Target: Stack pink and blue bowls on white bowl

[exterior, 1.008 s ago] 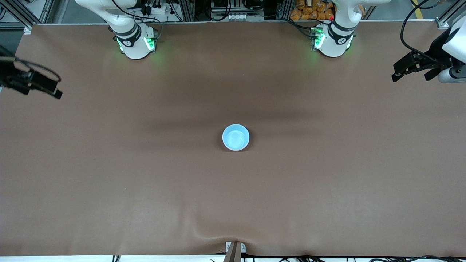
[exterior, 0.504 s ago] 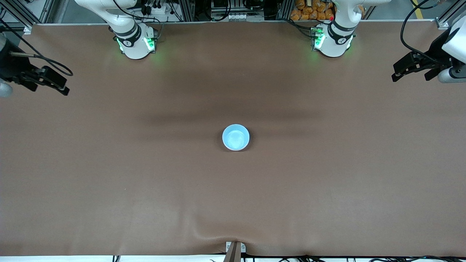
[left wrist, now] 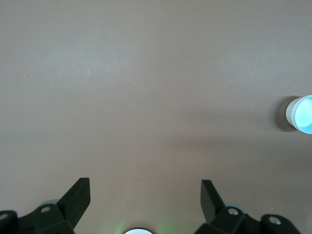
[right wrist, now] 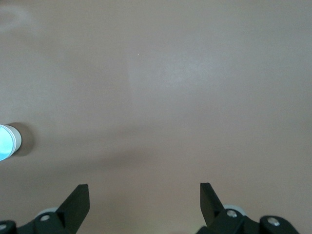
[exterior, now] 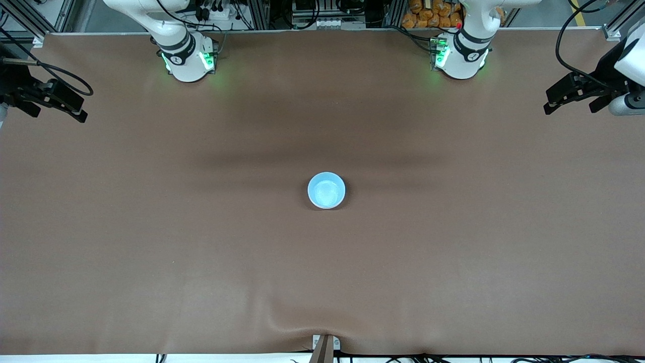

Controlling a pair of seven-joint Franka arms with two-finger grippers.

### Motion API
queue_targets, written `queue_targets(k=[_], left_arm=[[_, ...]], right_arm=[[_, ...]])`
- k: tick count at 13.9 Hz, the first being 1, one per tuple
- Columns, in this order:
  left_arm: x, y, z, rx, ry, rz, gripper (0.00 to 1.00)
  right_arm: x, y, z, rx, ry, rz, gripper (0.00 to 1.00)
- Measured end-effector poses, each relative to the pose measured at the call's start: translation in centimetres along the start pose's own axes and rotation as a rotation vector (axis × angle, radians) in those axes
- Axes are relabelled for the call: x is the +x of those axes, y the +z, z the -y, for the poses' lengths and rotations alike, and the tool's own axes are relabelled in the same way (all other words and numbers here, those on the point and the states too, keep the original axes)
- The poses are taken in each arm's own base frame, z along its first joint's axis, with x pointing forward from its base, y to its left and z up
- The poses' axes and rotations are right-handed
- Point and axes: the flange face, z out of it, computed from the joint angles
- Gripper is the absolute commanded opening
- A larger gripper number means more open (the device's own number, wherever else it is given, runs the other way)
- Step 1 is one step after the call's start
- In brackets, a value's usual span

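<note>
A light blue bowl stands upright at the middle of the table. It shows at the edge of the left wrist view and of the right wrist view, each with a pale whitish outer wall under the blue inside. No pink bowl shows, and no separate white bowl. My left gripper is open and empty, up over the table's edge at the left arm's end, also seen in its own wrist view. My right gripper is open and empty over the right arm's end, also seen in its own wrist view.
The brown table cover has a wrinkle at the middle of its edge nearest the front camera. The two arm bases stand along the edge farthest from that camera.
My right gripper has swung and shifted a little toward the bases' edge of the table. My left gripper has barely moved. The blue bowl has not moved.
</note>
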Motion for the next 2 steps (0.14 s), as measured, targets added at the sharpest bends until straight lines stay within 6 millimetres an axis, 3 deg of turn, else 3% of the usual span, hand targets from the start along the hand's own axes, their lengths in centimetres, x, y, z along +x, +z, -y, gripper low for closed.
queue_targets(k=[2], left_arm=[[0.03, -0.02, 0.09, 0.0, 0.015, -0.001, 1.0]], right_arm=[[-0.02, 0.02, 0.15, 0.0, -0.003, 0.0, 1.0]])
